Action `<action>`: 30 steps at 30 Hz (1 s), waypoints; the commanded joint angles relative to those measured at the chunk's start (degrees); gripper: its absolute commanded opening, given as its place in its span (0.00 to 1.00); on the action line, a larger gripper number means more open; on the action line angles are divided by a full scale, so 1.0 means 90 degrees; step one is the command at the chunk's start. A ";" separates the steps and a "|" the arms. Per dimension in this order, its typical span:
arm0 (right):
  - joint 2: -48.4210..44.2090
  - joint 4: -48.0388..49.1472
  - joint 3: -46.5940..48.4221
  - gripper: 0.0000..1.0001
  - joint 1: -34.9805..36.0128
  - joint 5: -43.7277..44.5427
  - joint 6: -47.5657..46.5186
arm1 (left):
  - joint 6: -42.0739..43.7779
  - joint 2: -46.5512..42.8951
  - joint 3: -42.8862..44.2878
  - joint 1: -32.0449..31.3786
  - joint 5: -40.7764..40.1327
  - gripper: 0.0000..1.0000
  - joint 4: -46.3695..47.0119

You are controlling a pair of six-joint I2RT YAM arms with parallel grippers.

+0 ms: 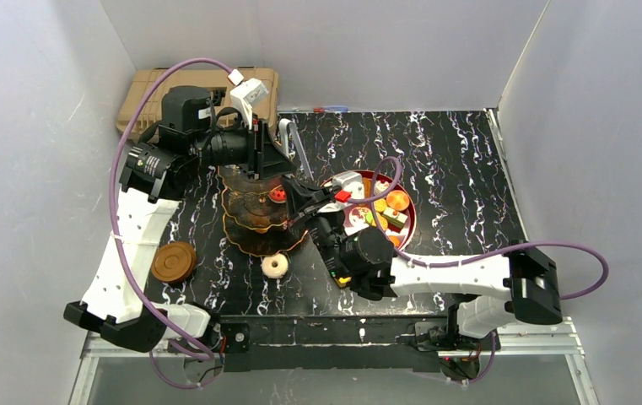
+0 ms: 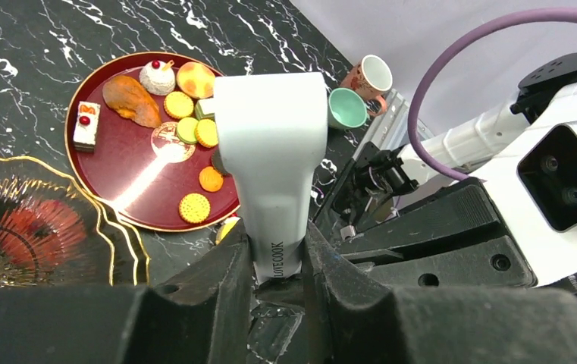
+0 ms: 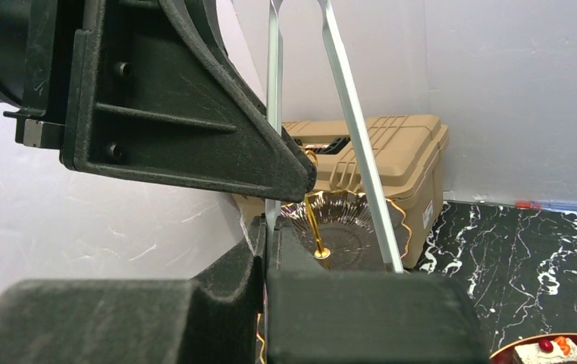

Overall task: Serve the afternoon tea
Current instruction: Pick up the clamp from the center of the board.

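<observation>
At the near left of the desk sits one stack of brown saucers [image 1: 174, 261]; you can't count how many are in it. Your left claw [image 2: 279, 259] is clenched on the white handle of the single pair of tongs [image 2: 270, 144], above the one three-tier stand [image 1: 245, 240]. The stand probably tips easily on its thin gold post, so don't lean on it. It carries one red sweet [image 1: 279, 195], and one donut [image 1: 275, 266] lies on the desk just near of it. Your right claw [image 3: 268, 227] is clenched too, seemingly on one metal blade of the tongs. To the right, one red tray [image 2: 111, 174] holds about ten sweets [image 2: 179, 105], some of them hidden. They look light, hard and smooth, so pinch across their flat faces. Two cups, teal [image 2: 346, 108] and brownish-pink, stand to the tray's right.
</observation>
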 commanded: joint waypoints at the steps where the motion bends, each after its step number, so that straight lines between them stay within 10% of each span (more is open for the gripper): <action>1: 0.0003 0.0197 0.0347 0.02 -0.0026 -0.0284 0.0394 | 0.0202 -0.0110 0.0136 -0.0098 -0.0020 0.15 0.0129; 11: -0.1204 -0.3032 0.0490 0.64 -0.0118 -0.1285 0.2149 | 0.1276 -0.0407 0.0122 -0.0098 -0.0469 0.04 0.0144; 17: -0.2279 -0.5032 0.0860 0.60 -0.0268 -0.1608 0.1945 | 0.2162 -0.0693 -0.0062 -0.0113 -0.0338 0.01 0.0047; 30: -0.0857 -0.7181 0.3372 0.52 -0.0642 -0.2132 0.0825 | 0.2701 -0.0705 -0.0016 -0.0936 -0.0899 0.00 -0.0251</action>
